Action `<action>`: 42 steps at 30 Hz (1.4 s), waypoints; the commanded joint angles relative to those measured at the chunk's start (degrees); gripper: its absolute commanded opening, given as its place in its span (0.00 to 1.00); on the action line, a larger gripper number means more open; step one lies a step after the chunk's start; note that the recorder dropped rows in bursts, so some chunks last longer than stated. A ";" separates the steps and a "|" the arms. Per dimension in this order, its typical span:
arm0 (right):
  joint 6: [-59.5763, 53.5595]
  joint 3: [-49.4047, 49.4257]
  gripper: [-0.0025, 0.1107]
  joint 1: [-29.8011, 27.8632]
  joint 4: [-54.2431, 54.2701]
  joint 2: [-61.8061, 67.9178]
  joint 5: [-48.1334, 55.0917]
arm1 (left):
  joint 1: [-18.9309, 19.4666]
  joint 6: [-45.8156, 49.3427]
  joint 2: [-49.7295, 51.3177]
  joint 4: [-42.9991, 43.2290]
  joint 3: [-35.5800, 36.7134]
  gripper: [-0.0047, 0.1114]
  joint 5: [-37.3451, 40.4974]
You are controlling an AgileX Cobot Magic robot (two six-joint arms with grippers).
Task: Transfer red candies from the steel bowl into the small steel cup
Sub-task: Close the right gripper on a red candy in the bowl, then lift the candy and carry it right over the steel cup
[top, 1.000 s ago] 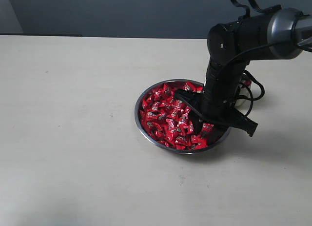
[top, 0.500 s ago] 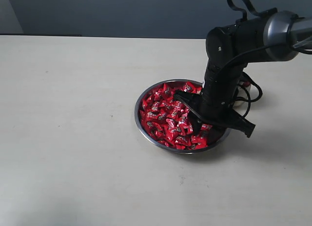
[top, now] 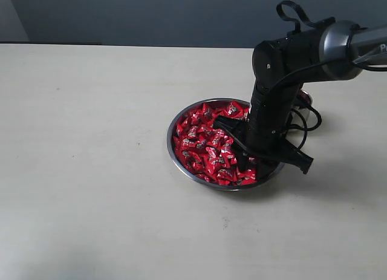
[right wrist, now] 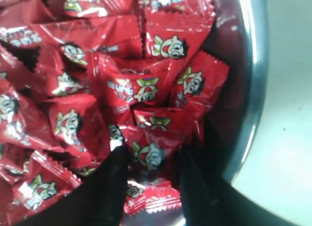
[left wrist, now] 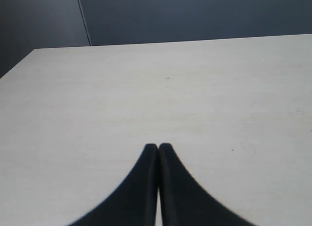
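Observation:
The steel bowl (top: 175,126) sits at mid-table, filled with red candies (top: 202,141). My right gripper (top: 240,160) points down into the bowl's right side, near the rim (right wrist: 253,89). In the right wrist view its jaws (right wrist: 151,155) stand open, dipped into the pile, with one candy (right wrist: 148,153) lying between the fingers. Only a sliver of the small steel cup (top: 305,98) shows behind the right arm. My left gripper (left wrist: 158,147) is shut on nothing, over bare table, and does not appear in the exterior view.
Black cables (top: 308,120) loop behind the right arm beside the bowl. A pale tabletop (top: 91,141) spreads to the left and front of the bowl. A dark wall (top: 151,14) runs along the table's far edge.
The right arm has lowered a little over the bowl. Its gripper stays among the candies with the jaws equally wide.

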 commanded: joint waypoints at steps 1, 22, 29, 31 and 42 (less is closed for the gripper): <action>-0.03 -0.36 0.28 0.15 -0.78 0.08 -0.10 | -0.38 -0.08 -0.27 0.11 0.26 0.04 -0.45; -1.24 -1.72 0.02 0.15 -5.87 -9.23 0.56 | -0.38 -0.08 -0.27 0.11 0.26 0.04 -0.45; -13.16 -1.72 0.02 -2.49 -10.71 -14.37 0.44 | -0.38 -0.08 -0.27 0.11 0.26 0.04 -0.45; -17.70 -1.72 0.02 -5.68 -10.71 -15.39 0.58 | -0.38 -0.08 -0.27 0.11 0.26 0.04 -0.45; -38.65 -9.14 0.02 -19.40 -7.14 -14.51 0.50 | -0.38 -0.08 -0.27 0.11 0.26 0.04 -0.45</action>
